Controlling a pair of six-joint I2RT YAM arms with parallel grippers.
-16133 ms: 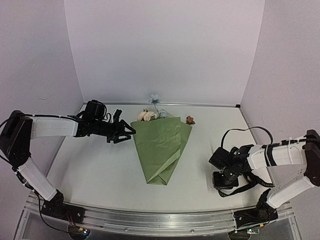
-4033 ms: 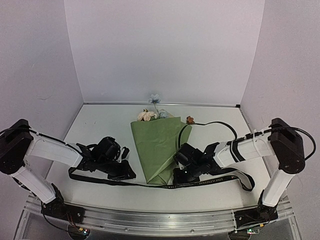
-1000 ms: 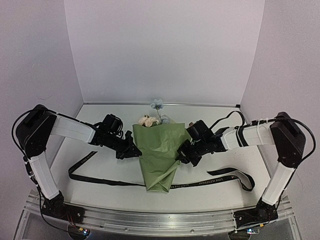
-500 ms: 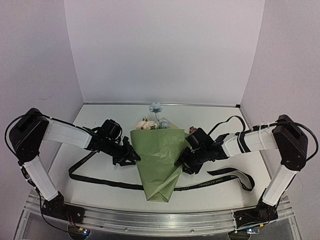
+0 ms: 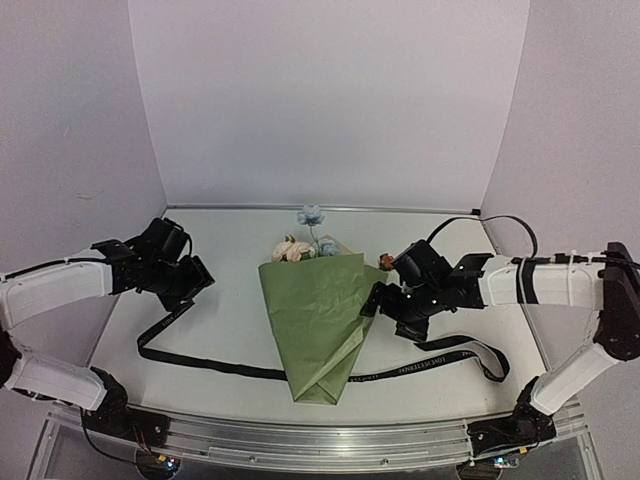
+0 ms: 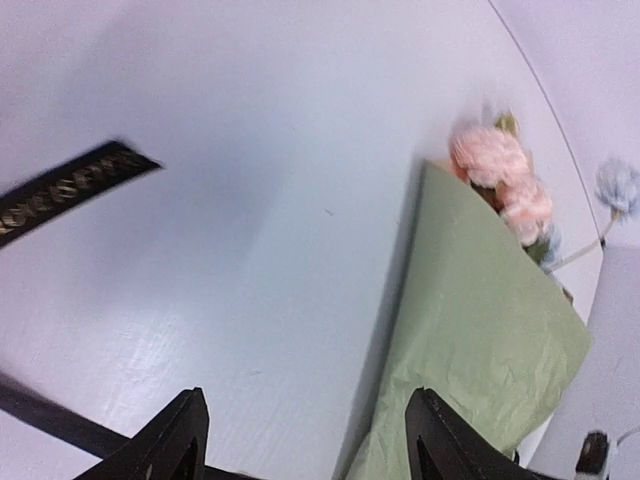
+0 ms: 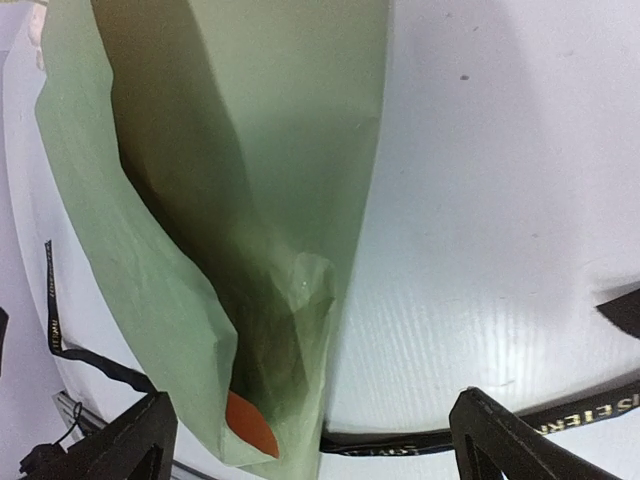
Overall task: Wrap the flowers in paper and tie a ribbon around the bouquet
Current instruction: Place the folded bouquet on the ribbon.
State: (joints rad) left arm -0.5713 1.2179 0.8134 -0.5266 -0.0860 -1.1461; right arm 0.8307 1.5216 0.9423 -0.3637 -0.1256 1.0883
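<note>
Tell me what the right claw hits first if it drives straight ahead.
Probably the paper: the open right claw points at its right edge from close by. Depth is unclear, so it may brush the table first.

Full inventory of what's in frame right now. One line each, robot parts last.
table: 1, white, fills the workspace
rail: 1, silver, along the near edge
bouquet: 1, olive-green paper cone, table centre, narrow end nearest the arms
flowers: small bunch, pale blue, cream-pink and rust-orange, poking from the cone's far end
ribbon: 1, black with light lettering, flat on the table, passing under the cone's narrow end
left arm: 1, white and black, left side
right arm: 1, white and black, right side
left tool: 1, black, open, left of cone
right tool: 1, black, open, at cone's right edge
</note>
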